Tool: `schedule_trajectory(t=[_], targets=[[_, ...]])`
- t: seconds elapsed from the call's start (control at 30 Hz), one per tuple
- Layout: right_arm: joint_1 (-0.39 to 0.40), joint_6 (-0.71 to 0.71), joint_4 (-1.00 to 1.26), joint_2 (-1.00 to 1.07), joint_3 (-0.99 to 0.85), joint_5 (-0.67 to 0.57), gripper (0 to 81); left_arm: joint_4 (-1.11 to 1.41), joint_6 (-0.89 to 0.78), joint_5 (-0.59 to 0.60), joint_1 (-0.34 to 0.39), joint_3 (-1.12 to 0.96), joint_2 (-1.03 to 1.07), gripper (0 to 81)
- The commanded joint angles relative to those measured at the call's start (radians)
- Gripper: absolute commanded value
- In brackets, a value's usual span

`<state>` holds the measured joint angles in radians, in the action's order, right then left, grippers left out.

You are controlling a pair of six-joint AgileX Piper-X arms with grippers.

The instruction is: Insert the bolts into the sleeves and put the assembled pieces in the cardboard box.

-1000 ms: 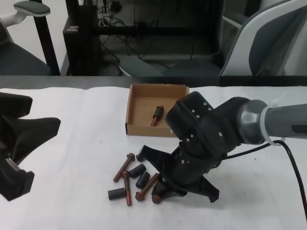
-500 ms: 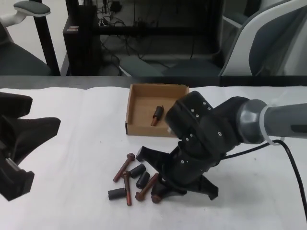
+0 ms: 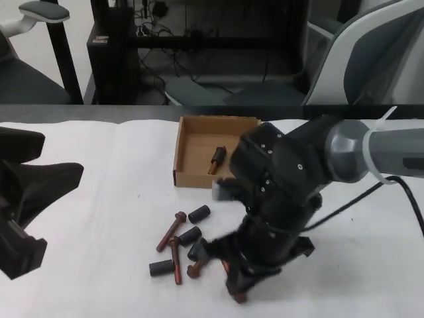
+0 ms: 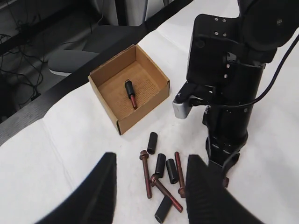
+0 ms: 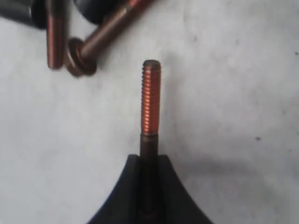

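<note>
My right gripper (image 5: 149, 163) is shut on the shank of a copper bolt (image 5: 151, 100), whose threaded end sticks out over the white cloth. In the high view that gripper (image 3: 237, 291) points down just right of the pile. Loose bolts (image 3: 171, 230) and black sleeves (image 3: 199, 213) lie there. The cardboard box (image 3: 177, 149) stands behind the pile with one assembled piece (image 3: 217, 159) inside. My left gripper (image 4: 153, 157) hangs open well above the pile, holding nothing. The left wrist view has the box (image 4: 145, 109), the piece (image 4: 130, 93), sleeves (image 4: 160, 164) and bolts (image 4: 146, 173).
The right arm's bulky black body (image 3: 285, 192) stands between the pile and the bench's right side. Two loose bolts (image 5: 107, 35) lie close beyond the held bolt's tip. White cloth (image 3: 99, 199) stretches bare to the left of the pile. The bench's far edge (image 3: 132, 114) runs behind the box.
The right gripper, earlier low over the pile's right end and already closed on a bolt, has turned upright. A sleeve near the box is now uncovered. The left arm kept still.
</note>
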<state>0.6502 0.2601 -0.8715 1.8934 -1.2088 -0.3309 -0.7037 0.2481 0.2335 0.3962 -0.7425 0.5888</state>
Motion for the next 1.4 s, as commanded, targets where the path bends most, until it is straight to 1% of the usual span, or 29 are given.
schedule_trajectory(t=[0.0,0.07,0.27,0.33,0.53,0.6,0.67,0.77,0.97,1.07,1.2,1.33,1.37], targets=[[-0.004,-0.269,-0.073,-0.020,-0.011,0.031,0.6,0.011,0.006,-0.010,-0.004,-0.010,0.000,47.3],[-0.004,-0.423,-0.105,-0.022,-0.011,0.094,0.6,0.011,0.006,-0.010,-0.004,-0.010,0.000,47.3],[-0.004,-1.034,-0.191,-0.021,-0.011,0.234,0.6,0.012,0.006,-0.010,-0.004,-0.010,0.000,47.3],[-0.004,-1.183,-0.169,-0.021,-0.011,0.260,0.6,0.012,0.006,-0.010,-0.004,-0.010,0.000,47.3],[0.001,-1.428,-0.087,-0.021,-0.011,0.273,0.6,0.011,0.014,-0.010,-0.004,-0.010,0.000,47.3],[0.008,-1.497,-0.080,-0.021,-0.011,0.278,0.6,0.011,0.047,-0.010,-0.004,-0.010,0.000,47.3],[0.012,-1.611,-0.062,-0.021,-0.011,0.302,0.6,0.011,0.075,-0.010,-0.004,-0.010,0.000,47.3],[0.016,-1.709,0.003,-0.021,-0.011,0.331,0.6,0.011,0.075,-0.007,-0.004,-0.010,0.000,47.3],[0.022,-1.917,0.138,-0.021,-0.011,0.347,0.6,0.011,0.075,-0.004,-0.004,-0.010,0.000,47.3],[0.022,-1.994,0.157,-0.021,-0.011,0.347,0.6,0.011,0.075,-0.004,-0.004,-0.010,0.000,47.3],[0.022,-2.057,0.157,-0.021,-0.011,0.347,0.6,0.011,0.075,-0.004,-0.004,-0.010,0.000,47.3],[0.022,-2.077,0.157,-0.021,-0.011,0.343,0.1,0.014,0.075,-0.004,-0.004,-0.010,0.000,47.3],[0.022,-2.077,0.155,-0.021,-0.011,0.342,1.3,0.014,0.075,-0.004,-0.004,-0.010,0.000,47.3]])
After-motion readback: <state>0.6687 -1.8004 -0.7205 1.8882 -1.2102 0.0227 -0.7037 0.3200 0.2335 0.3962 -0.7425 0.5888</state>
